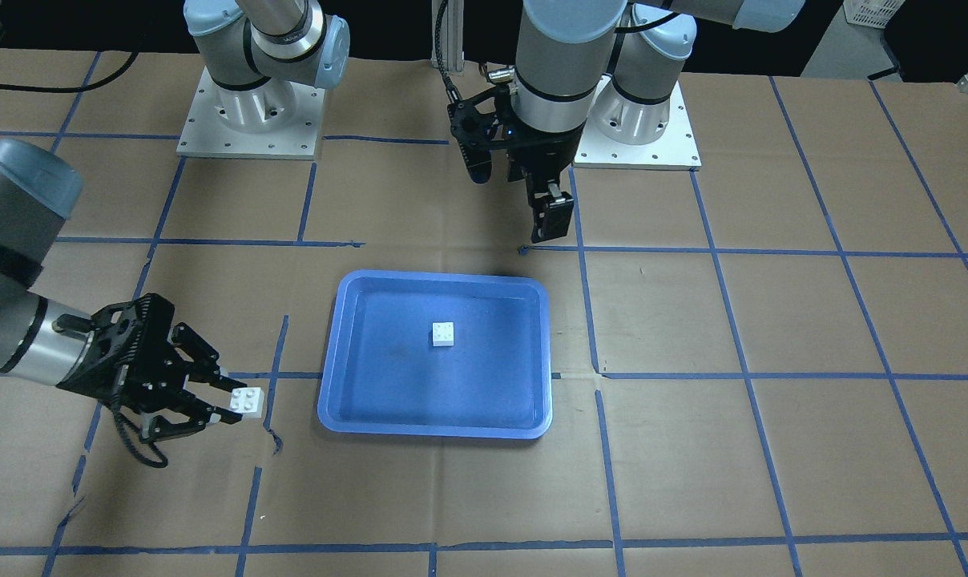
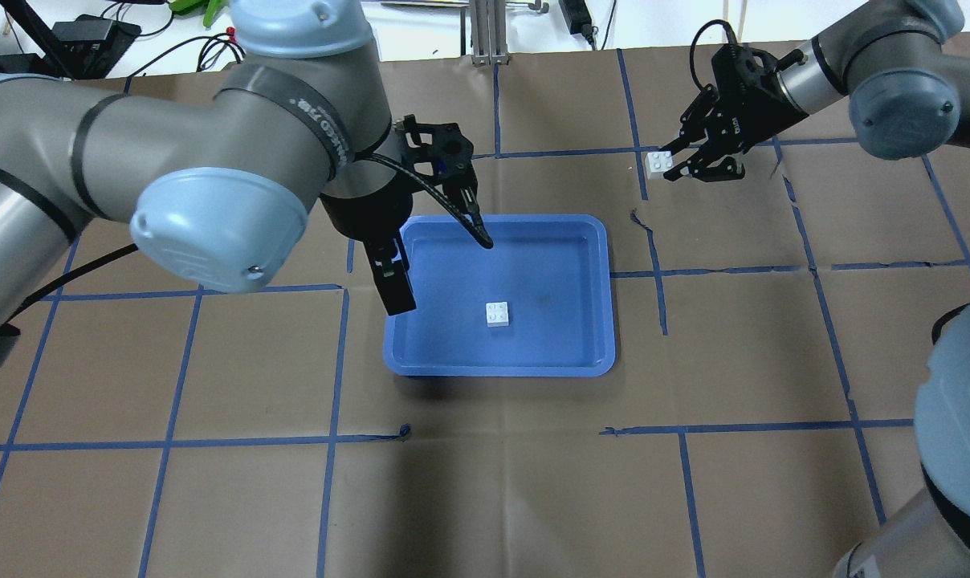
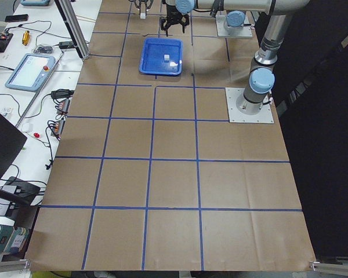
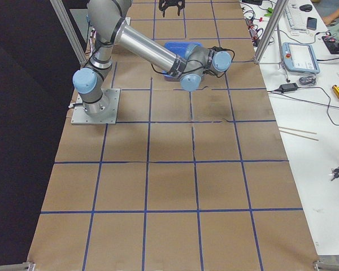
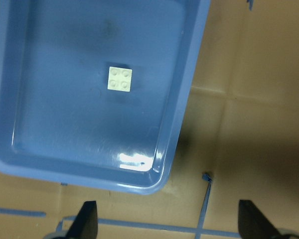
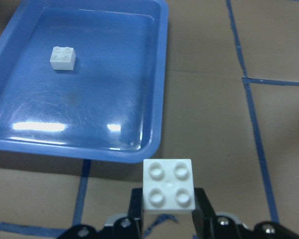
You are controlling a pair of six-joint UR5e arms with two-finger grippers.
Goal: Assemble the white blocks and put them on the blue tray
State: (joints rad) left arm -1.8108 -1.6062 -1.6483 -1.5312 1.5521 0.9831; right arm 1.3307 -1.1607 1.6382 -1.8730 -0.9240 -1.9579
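One white block point(image 1: 443, 334) lies studs up in the blue tray point(image 1: 432, 429), a little off its middle; it also shows in the overhead view point(image 2: 498, 315) and the left wrist view point(image 5: 119, 79). My right gripper point(image 1: 226, 407) is shut on the other white block point(image 1: 246, 400), studs up, above the paper beside the tray's end; in the overhead view the right gripper point(image 2: 668, 167) holds that block point(image 2: 658, 163). The right wrist view shows the held block point(image 6: 168, 185) close up. My left gripper point(image 2: 443, 274) is open and empty, raised over the tray's rim point(image 2: 501, 371) on the robot's side.
Brown paper with a blue tape grid covers the table. The two arm base plates point(image 1: 250, 120) point(image 1: 636, 128) stand at the robot's edge. A loose end of blue tape point(image 2: 637, 218) lies between the tray and the right gripper. A bench with devices runs along the table's side opposite the robot.
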